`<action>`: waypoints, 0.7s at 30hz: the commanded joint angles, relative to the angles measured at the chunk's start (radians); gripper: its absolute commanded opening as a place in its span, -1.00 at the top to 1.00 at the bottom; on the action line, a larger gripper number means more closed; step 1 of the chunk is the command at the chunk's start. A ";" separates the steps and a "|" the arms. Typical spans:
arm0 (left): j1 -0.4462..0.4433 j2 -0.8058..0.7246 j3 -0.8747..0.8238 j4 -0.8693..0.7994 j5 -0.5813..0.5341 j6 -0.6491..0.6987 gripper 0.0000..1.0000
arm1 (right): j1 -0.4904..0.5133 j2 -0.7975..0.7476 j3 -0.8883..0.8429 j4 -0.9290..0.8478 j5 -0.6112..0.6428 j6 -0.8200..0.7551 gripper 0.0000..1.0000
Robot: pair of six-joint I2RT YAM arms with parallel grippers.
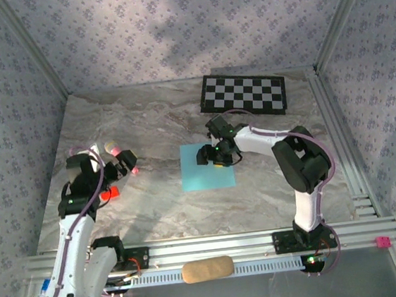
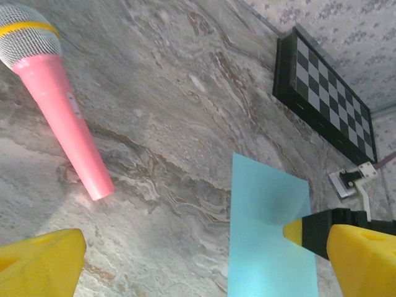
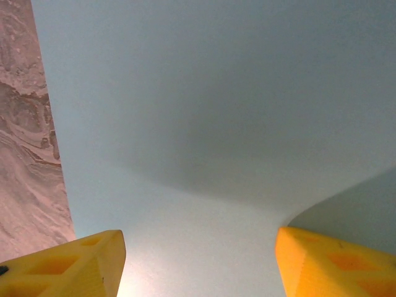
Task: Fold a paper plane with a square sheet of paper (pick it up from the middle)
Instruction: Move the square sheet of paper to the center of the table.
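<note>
The left claw (image 1: 120, 161) hovers wide apart over the left of the bench (image 1: 145, 118). The square sheet of paper (image 1: 200, 180) lies mid-bench, and the right claw (image 1: 214, 157) is low over its far part, jaws apart. I think it is better to pinch gently nearer the middle, without sliding the sheet.

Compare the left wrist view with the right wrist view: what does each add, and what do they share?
Left wrist: a pink cone-shaped toy microphone with a grey mesh head, the black-and-white checkerboard mat, and the right tool from outside, its tip on the square light blue paper sheet. Right wrist: a close look at that sheet between the right tool's open yellow fingers, with a shadowed curve beside one finger. Both: the sheet lying on the grey marble-patterned table.
</note>
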 commanded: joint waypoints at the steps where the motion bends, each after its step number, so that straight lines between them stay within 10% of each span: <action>1: -0.009 0.020 0.043 0.016 0.081 0.017 -0.99 | -0.017 -0.059 -0.008 -0.024 -0.022 0.042 -0.36; 21: -0.109 0.216 0.090 0.014 0.074 -0.005 -0.98 | -0.098 -0.033 -0.117 0.021 -0.071 0.114 -0.26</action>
